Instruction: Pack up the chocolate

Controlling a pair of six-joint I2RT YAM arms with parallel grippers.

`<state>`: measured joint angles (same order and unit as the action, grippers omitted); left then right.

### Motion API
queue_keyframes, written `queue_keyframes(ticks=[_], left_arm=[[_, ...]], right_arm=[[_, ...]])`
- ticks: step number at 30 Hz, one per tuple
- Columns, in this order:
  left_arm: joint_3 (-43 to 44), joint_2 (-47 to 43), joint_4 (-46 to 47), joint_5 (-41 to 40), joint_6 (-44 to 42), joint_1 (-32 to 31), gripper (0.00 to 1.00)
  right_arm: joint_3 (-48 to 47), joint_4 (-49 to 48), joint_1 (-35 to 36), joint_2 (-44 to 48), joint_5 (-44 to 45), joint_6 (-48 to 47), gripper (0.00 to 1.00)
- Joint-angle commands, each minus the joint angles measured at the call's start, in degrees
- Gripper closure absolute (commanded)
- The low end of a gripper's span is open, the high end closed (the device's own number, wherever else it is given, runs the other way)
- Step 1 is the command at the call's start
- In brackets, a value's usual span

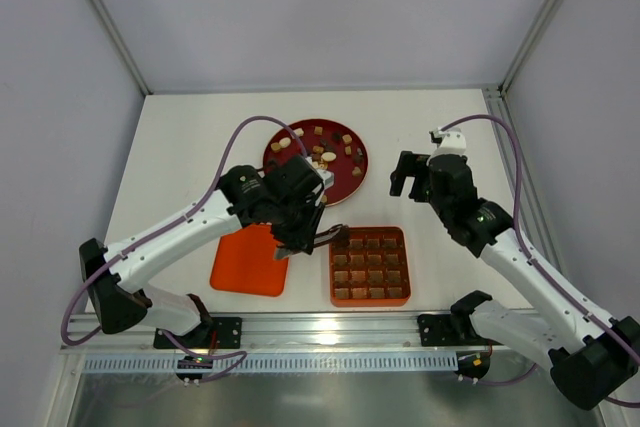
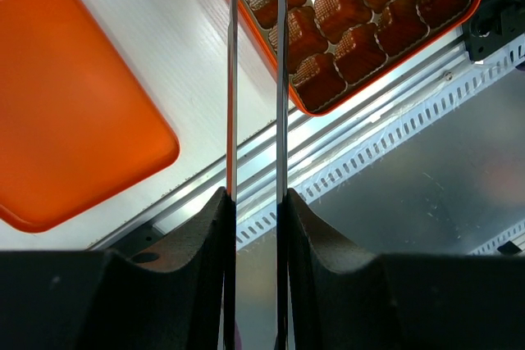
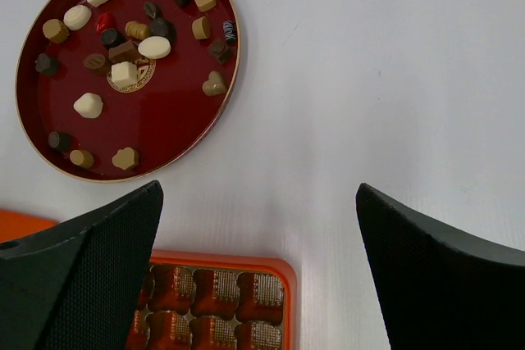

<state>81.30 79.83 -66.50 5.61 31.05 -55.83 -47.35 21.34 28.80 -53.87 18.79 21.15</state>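
The L gripper (image 1: pixel 305 248) hangs over the left edge of the orange gridded tray (image 1: pixel 370 299). In the wrist view its two thin fingers (image 2: pixel 232 79) stand parallel w/ only a narrow gap. The tips run out of the picture at the top, so I cannot tell if they pinch a piece or are just nearly closed. In the part of the gap that shows, the tray's cells and rim, the table and the metal rail appear.

The R gripper (image 3: pixel 258 194) is behind the tray's far right corner, above the table. Its jaws are spread wide, w/ nothing btw them, and it touches nothing.

The chocolate (image 3: pixel 123 74) lies on a dark red round plate (image 3: pixel 164 133), behind the tray and slightly to its left: cream, caramel and dark pieces, scattered.

The tray's cells look reddish brown; I cannot tell if they are filled. The flat orange lid (image 1: pixel 250 260) lies just left of the tray, apart from it.
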Motion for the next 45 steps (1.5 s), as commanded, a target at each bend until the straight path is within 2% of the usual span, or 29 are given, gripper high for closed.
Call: queue_keyframes(ticks=[1, 13, 19, 32, 40, 45], left_arm=[[-0.3, -1.2, 1.5, -0.9, 0.2, -0.3, 0.70], [-0.3, -1.1, 1.8, -1.7, 0.3, -0.4, 0.69], [-0.3, -1.0, 1.4, -2.0, 0.2, -0.4, 0.64], [1.0, -1.2, 1.2, -2.5, 0.2, -0.4, 0.64], [10.1, 2.4, -0.8, -7.4, -1.9, 0.3, 0.62], [15.9, 6.9, -0.7, -8.4, -3.9, 5.8, 0.61]], right_arm=[[-1.1, -1.0, 0.0, 1.4, 1.3, 0.6, 0.00], [-1.0, -0.7, 0.0, 1.9, 1.3, 0.5, 0.00], [-0.9, -0.8, 0.0, 1.9, 1.3, 0.6, 0.00], [-0.9, -0.8, 0.0, 1.9, 1.5, 0.6, 0.00], [-1.4, -0.2, 0.0, 2.3, 1.7, -0.3, 0.00], [-1.7, -0.2, 0.0, 2.5, 1.5, -0.8, 0.00]])
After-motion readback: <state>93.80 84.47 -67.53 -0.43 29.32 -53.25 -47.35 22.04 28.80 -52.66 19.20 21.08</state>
